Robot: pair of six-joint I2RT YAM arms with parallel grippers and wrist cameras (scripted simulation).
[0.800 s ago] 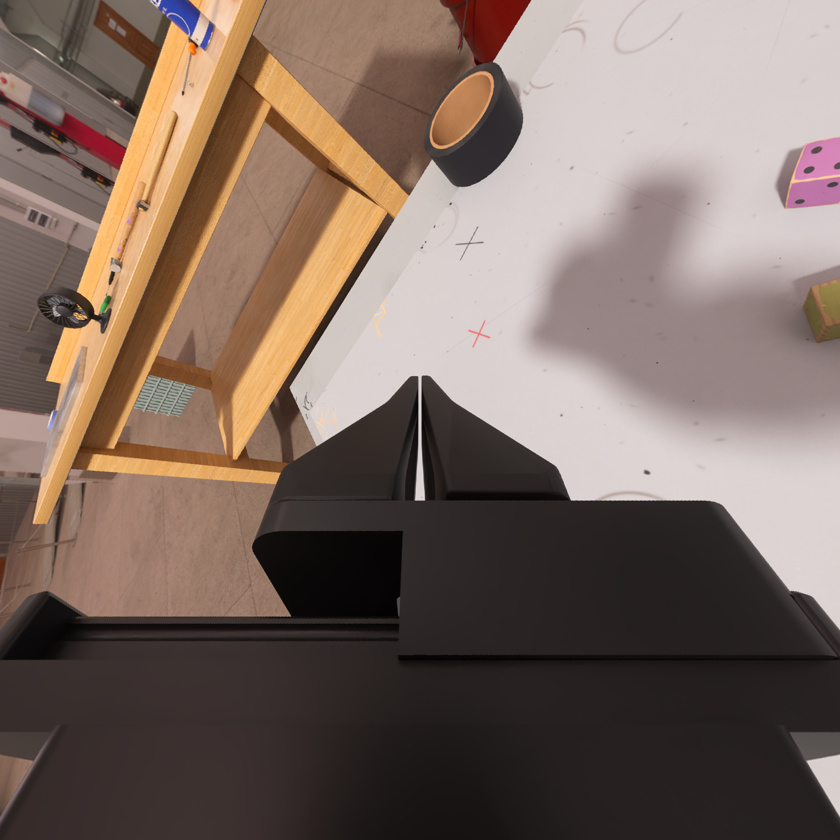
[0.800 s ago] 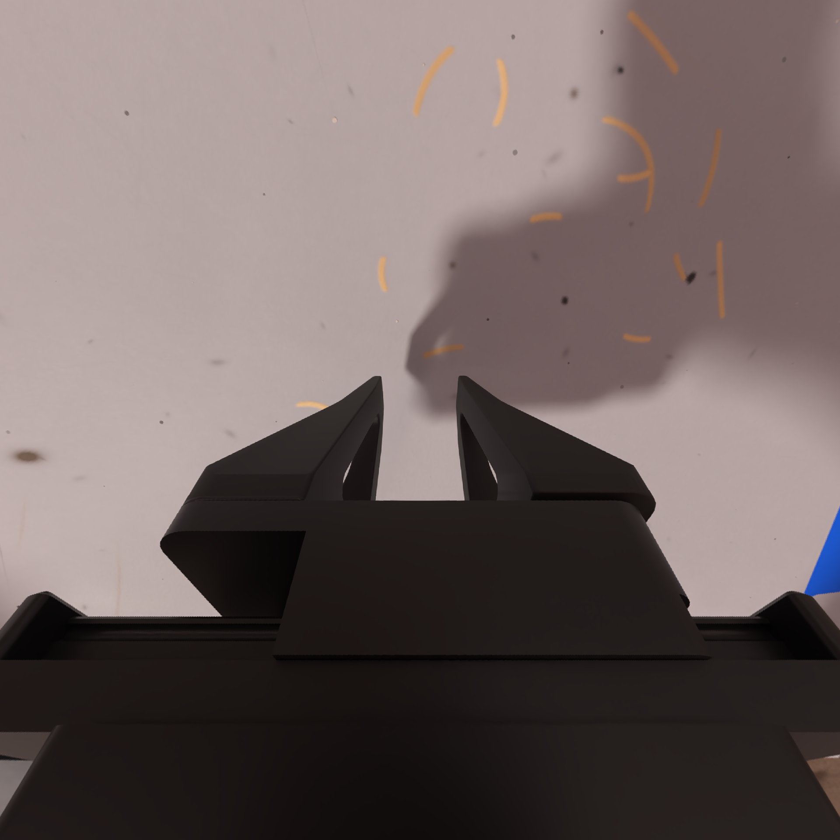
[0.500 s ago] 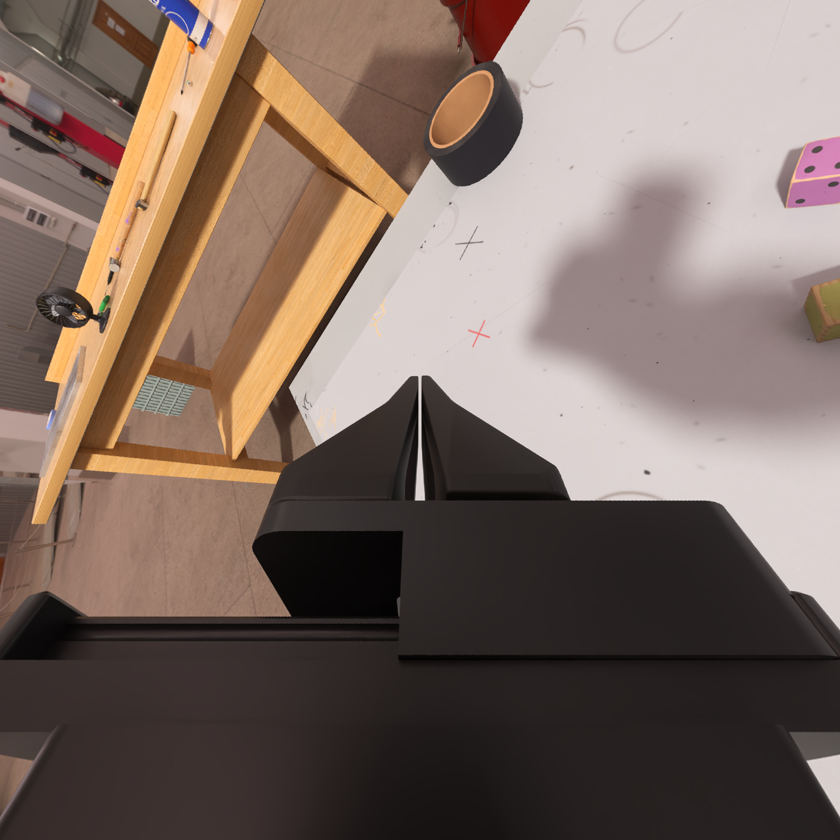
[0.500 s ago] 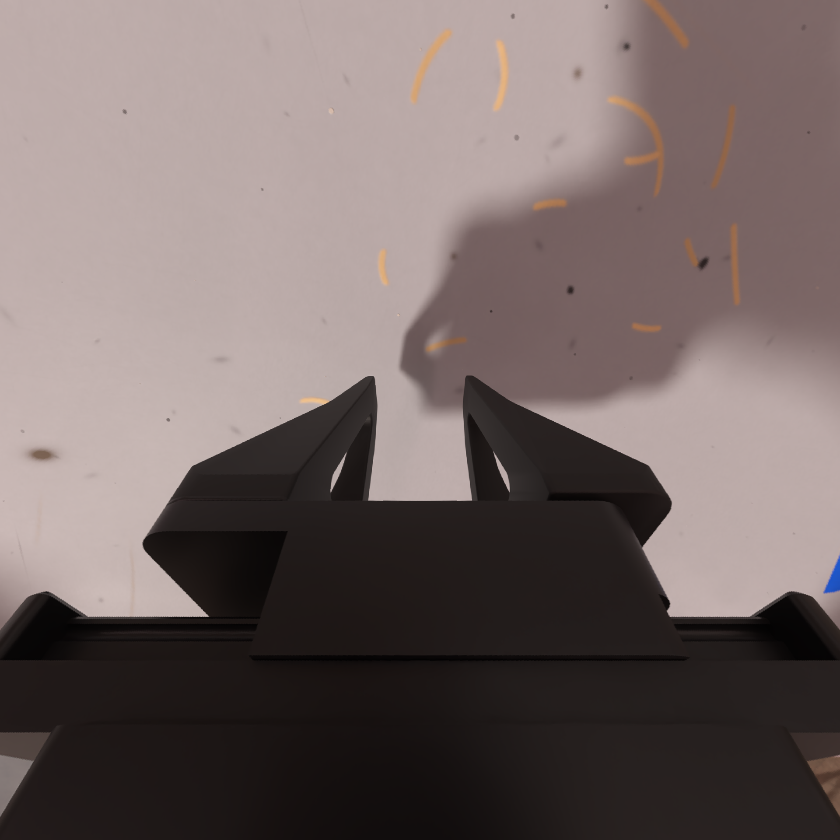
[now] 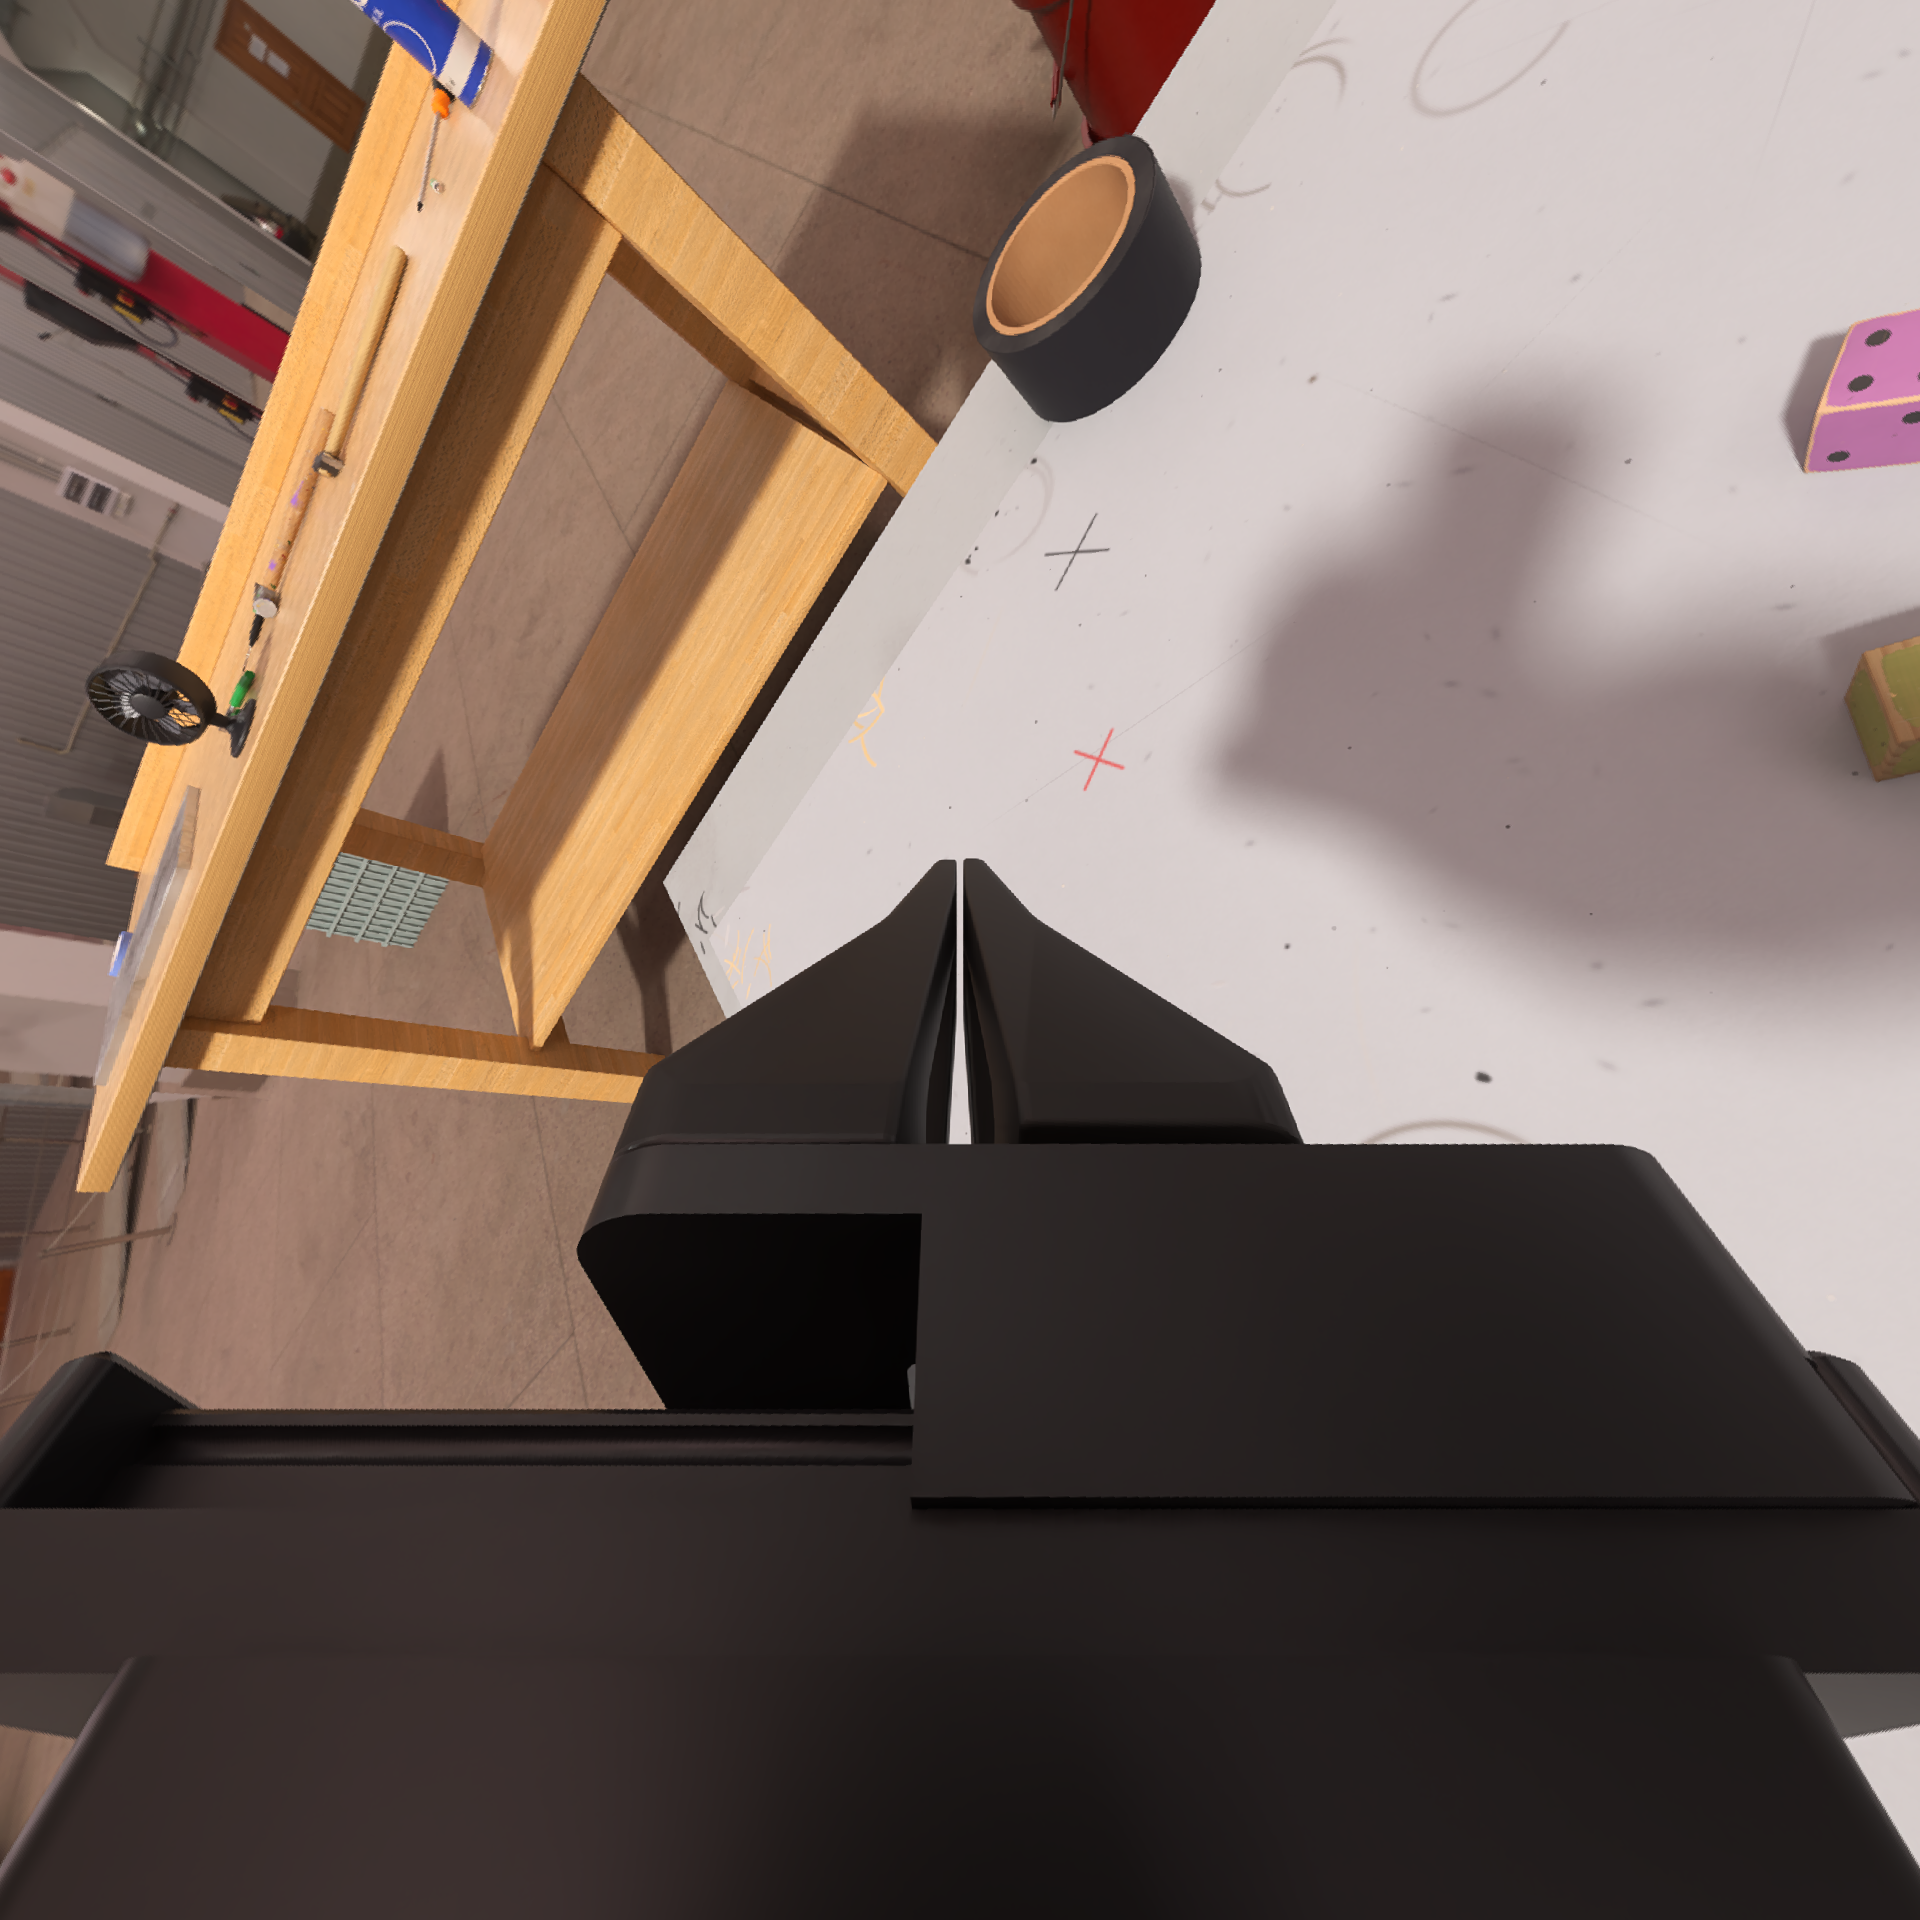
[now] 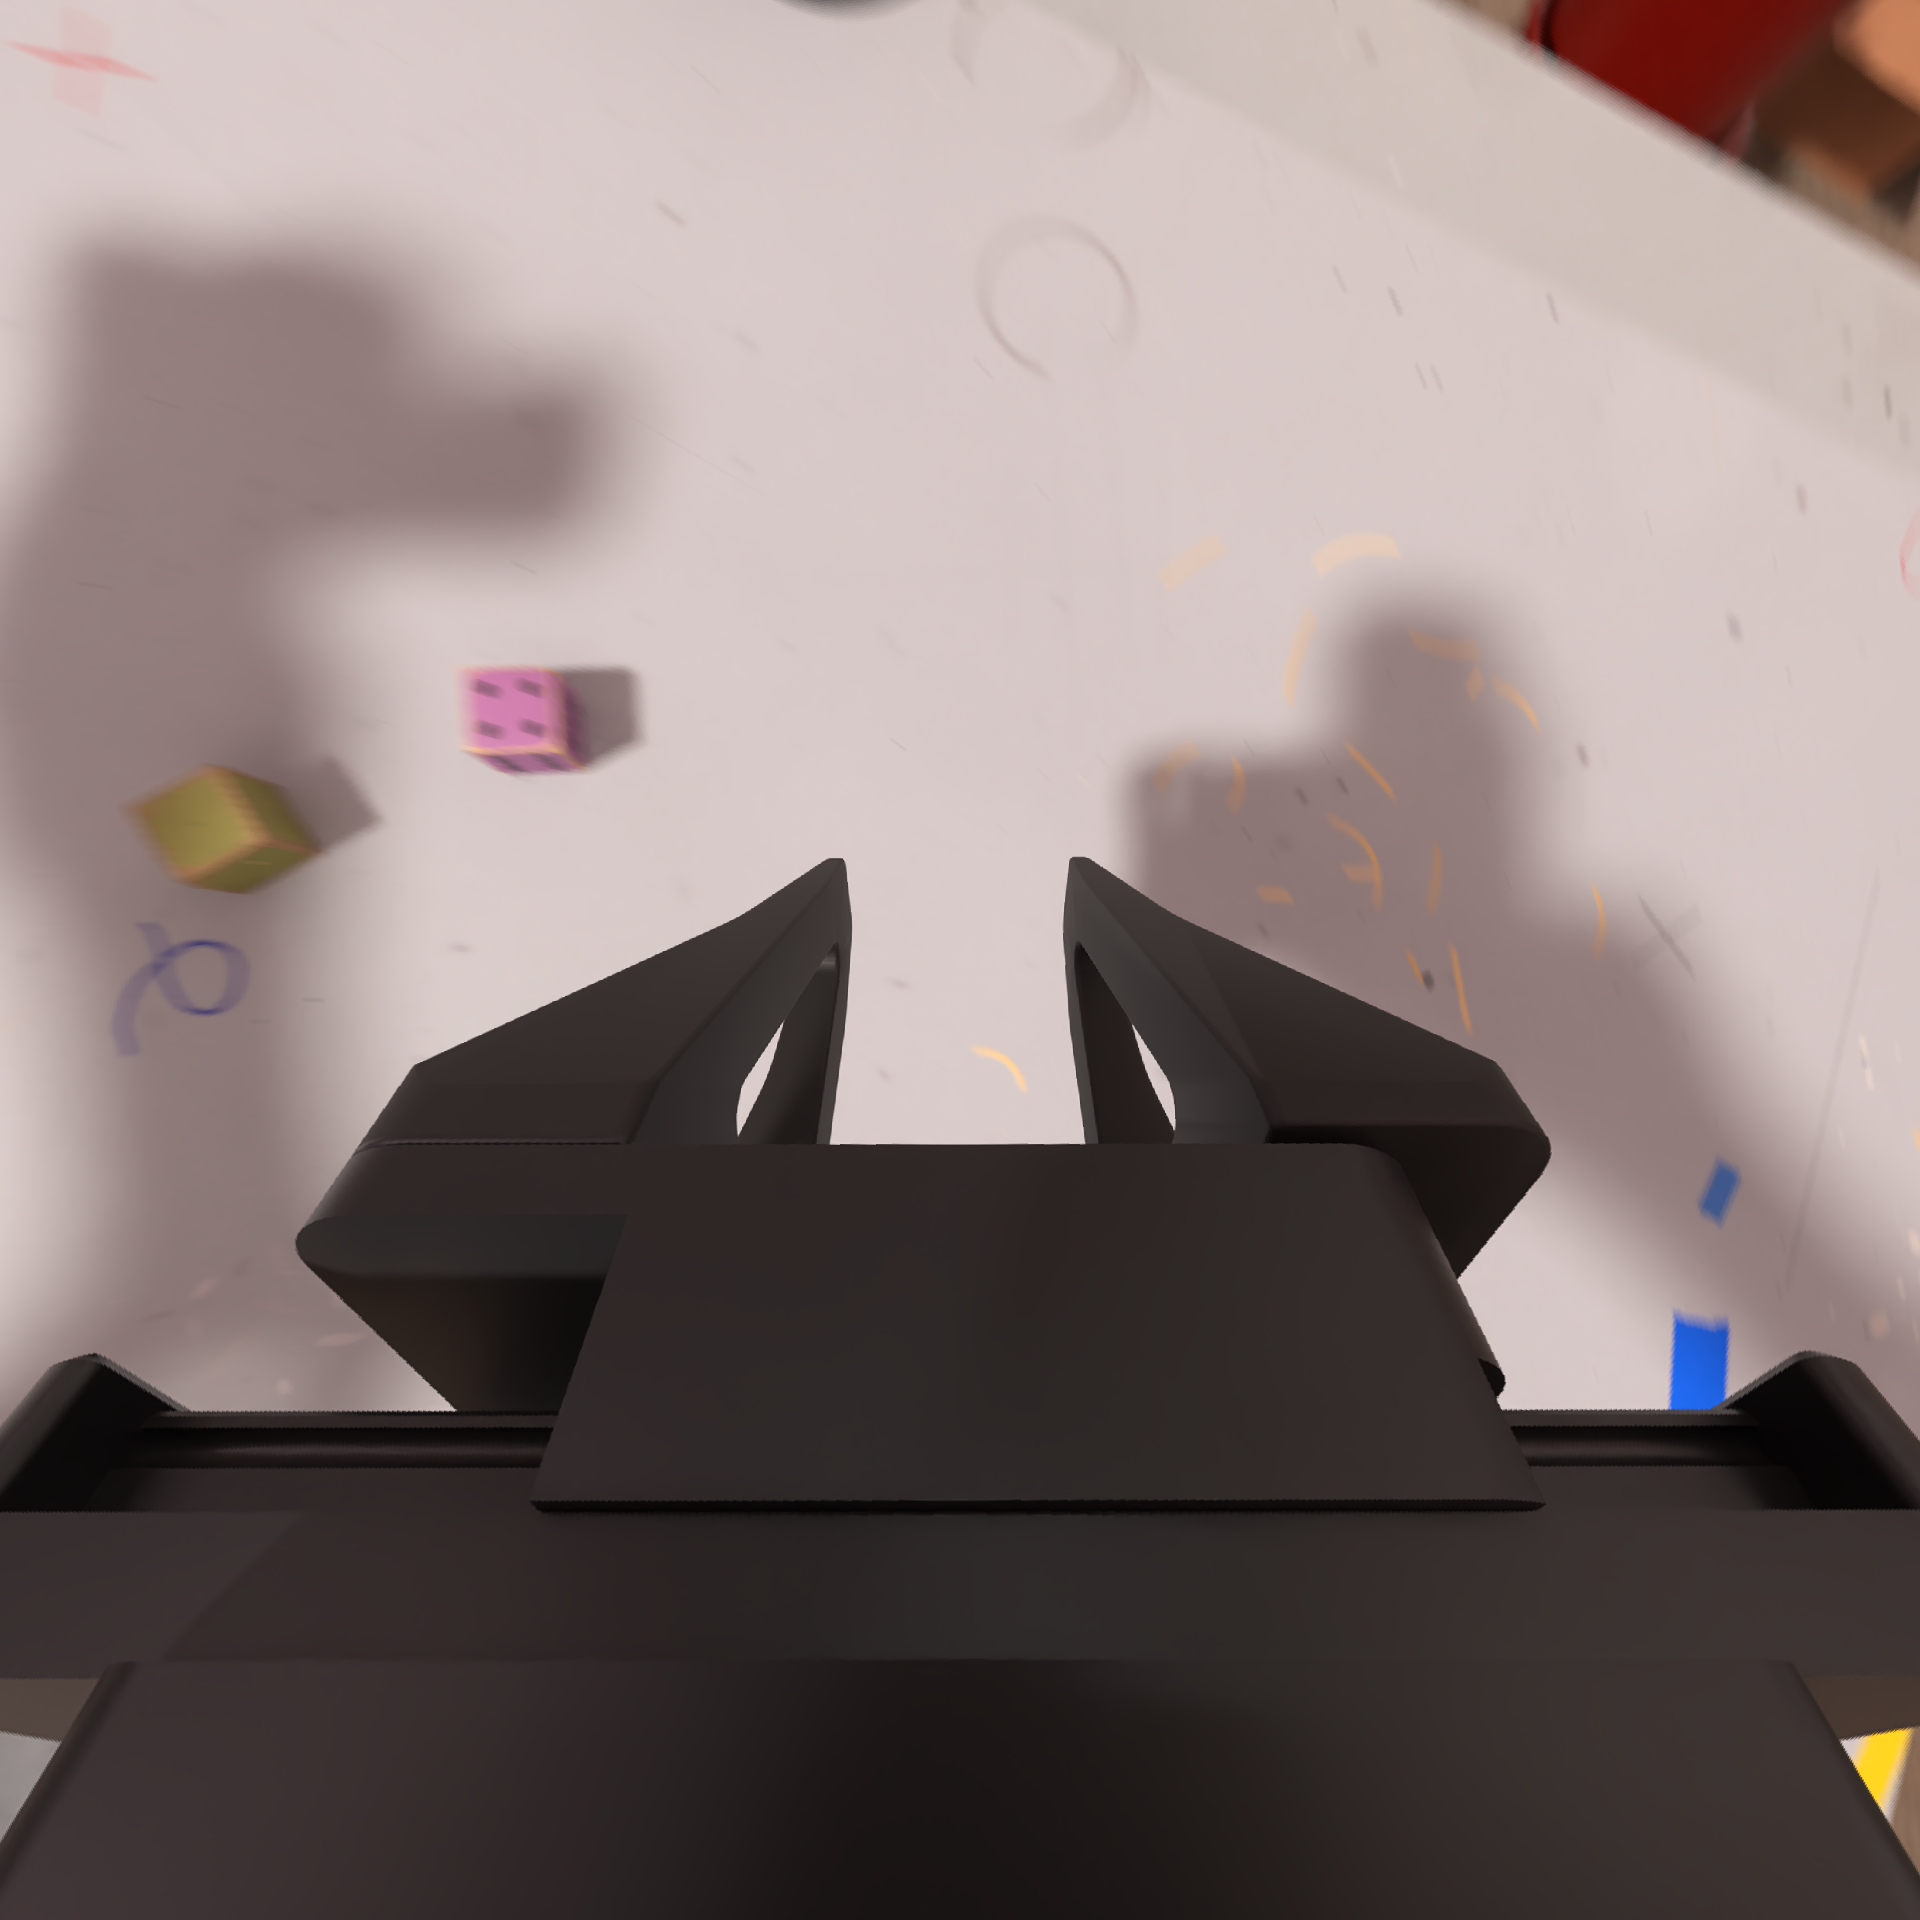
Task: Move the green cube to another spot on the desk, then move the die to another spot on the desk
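Observation:
The green cube (image 6: 223, 828) lies on the white desk (image 6: 831, 468) at the left of the right wrist view, with the pink die (image 6: 516, 719) just right of and beyond it. Both are blurred. My right gripper (image 6: 956, 883) is open and empty, above the desk, to the right of both. In the left wrist view the die (image 5: 1865, 395) and the cube (image 5: 1889, 719) show at the right edge. My left gripper (image 5: 958, 883) is shut and empty near the desk's left edge, far from both.
A black tape roll (image 5: 1086, 281) stands near the desk's left edge. A wooden workbench (image 5: 436, 582) with tools and a small fan (image 5: 151, 701) stands beyond the edge. Blue tape marks (image 6: 1699, 1356) lie at the right of the right wrist view. A red object (image 6: 1704, 62) shows past the far edge.
My right gripper has opened wider and risen or tilted up fast, bringing the cube, the die and the desk's far edge into view. The left arm has not moved.

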